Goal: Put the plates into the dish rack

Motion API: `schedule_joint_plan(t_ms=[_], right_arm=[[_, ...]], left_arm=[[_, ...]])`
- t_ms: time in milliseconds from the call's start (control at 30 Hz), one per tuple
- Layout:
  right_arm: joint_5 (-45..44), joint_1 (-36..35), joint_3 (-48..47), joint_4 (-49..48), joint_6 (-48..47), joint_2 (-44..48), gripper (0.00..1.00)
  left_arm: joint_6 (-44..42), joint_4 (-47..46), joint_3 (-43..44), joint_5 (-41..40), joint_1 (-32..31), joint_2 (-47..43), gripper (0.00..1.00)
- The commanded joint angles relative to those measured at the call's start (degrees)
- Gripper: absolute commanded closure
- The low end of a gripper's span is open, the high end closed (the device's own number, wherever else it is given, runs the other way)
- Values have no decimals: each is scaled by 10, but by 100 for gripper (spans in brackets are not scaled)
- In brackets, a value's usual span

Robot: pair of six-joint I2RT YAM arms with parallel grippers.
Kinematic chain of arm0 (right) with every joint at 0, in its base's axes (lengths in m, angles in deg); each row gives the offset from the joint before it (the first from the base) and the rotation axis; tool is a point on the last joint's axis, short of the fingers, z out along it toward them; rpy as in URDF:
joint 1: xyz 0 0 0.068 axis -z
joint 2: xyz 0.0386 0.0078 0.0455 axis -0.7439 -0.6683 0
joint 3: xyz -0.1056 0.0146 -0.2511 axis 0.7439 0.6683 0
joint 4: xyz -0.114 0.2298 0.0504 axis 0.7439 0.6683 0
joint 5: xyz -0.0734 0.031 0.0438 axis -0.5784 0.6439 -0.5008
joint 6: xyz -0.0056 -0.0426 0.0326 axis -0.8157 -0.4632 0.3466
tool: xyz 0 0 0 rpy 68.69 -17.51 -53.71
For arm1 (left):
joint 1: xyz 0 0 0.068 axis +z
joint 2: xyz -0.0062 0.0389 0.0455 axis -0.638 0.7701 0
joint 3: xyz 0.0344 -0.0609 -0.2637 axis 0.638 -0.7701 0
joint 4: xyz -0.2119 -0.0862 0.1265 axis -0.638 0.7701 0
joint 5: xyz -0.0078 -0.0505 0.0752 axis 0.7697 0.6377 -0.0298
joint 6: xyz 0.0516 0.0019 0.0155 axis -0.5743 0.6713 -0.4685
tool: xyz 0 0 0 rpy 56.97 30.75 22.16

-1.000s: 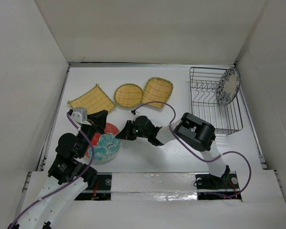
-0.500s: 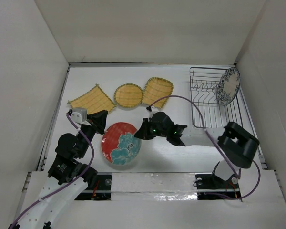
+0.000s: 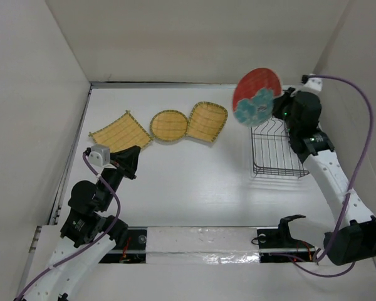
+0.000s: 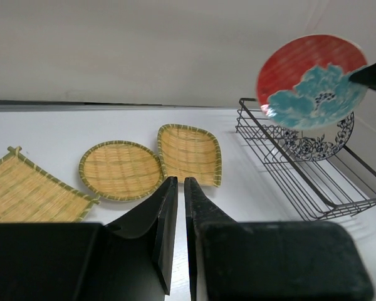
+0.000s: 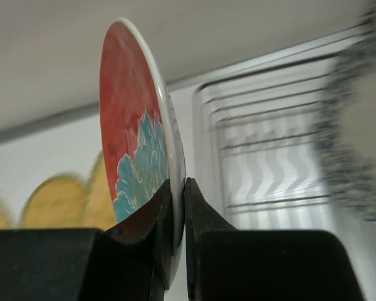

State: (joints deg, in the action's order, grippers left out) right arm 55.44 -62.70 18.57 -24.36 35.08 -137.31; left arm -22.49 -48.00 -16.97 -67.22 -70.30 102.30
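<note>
Above the rack's (image 3: 277, 157) far end, the red plate (image 3: 257, 97) hangs on edge in the air, clear of the wires, with its painted face toward the top camera. I have the right gripper (image 3: 276, 104) pinching its rim from the rack's right side. In the right wrist view the plate (image 5: 138, 150) is nearly edge-on, and both fingers (image 5: 156, 216) clamp the lower rim.

From overhead I cannot make out the blue plate, because the right arm and the red plate cover the rack's far end. The left wrist view shows the blue plate (image 4: 319, 141) standing inside the rack (image 4: 301, 182), with only its lower part peeking out below the red plate (image 4: 312, 80). In the right wrist view it is just a blur (image 5: 351, 144) at the right edge.

Left of the rack, three bamboo plates lie flat on the table (image 3: 194, 182). The rounded-square bamboo plate (image 3: 207, 121) is nearest the rack, then the round bamboo plate (image 3: 168, 125), then the square bamboo plate (image 3: 120, 132). The left wrist frame cuts off the square one (image 4: 25, 194).

The left gripper (image 3: 130, 160) sits well left of the rack. Its jaws are drawn almost together, with a thin slit between them (image 4: 177, 188), and they grip nothing.
</note>
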Motion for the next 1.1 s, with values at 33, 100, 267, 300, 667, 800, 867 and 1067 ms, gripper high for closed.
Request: schedule_joint_plan(t_ms=[33, 100, 267, 300, 667, 800, 867, 1067], right_arm=[[-104, 96, -69, -49, -82, 24, 100], [-121, 118, -97, -57, -124, 10, 100], [-180, 171, -150, -114, -247, -41, 100], [-173, 176, -162, -112, -258, -51, 100], [-109, 187, -171, -154, -440, -127, 100], [-93, 193, -167, -151, -441, -139, 100], [-93, 193, -167, -143, -440, -148, 100], [-121, 193, -134, -166, -432, -164, 100]], left_arm=[[-1, -24, 15, 15, 2, -22, 92], [-1, -22, 15, 11, 2, -30, 92], [-1, -20, 15, 2, -11, -42, 92], [-1, -20, 16, 2, -11, -44, 92], [0, -17, 16, -5, -11, -59, 92], [-1, -16, 15, -9, -11, -60, 92], [0, -17, 16, -8, -11, -60, 92], [0, -16, 16, -10, -11, -58, 92]])
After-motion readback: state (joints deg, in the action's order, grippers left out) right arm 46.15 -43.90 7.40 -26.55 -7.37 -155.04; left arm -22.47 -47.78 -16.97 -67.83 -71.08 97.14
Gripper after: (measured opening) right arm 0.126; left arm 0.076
